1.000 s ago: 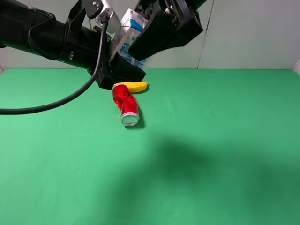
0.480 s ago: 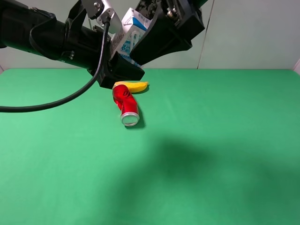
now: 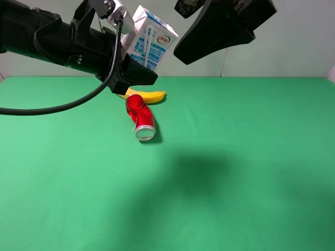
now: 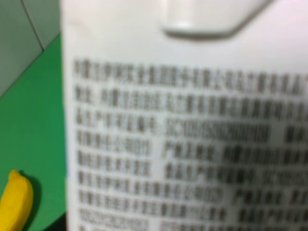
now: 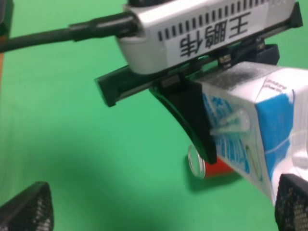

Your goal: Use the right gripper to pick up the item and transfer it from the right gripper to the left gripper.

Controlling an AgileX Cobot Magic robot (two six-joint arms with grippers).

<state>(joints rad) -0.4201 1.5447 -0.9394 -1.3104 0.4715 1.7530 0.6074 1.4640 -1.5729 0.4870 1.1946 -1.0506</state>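
Observation:
The item, a white drink carton (image 3: 149, 42) with blue print, is held tilted in the air by my left gripper (image 3: 137, 64), which is shut on its lower part. The carton's printed side fills the left wrist view (image 4: 183, 134). My right gripper (image 3: 183, 31) is open and empty, up and to the right of the carton, apart from it. In the right wrist view its two fingertips (image 5: 24, 211) stand wide apart, and the carton (image 5: 260, 139) sits in the left gripper (image 5: 192, 110) beyond them.
A dented red can (image 3: 141, 116) lies on the green table (image 3: 235, 167) below the grippers, with a yellow banana (image 3: 152, 97) just behind it. The banana also shows in the left wrist view (image 4: 14, 202), and the can in the right wrist view (image 5: 211, 166).
My right gripper has let go of the carton and pulled away up and to the right. The carton stays in my left gripper, now more fully in view.

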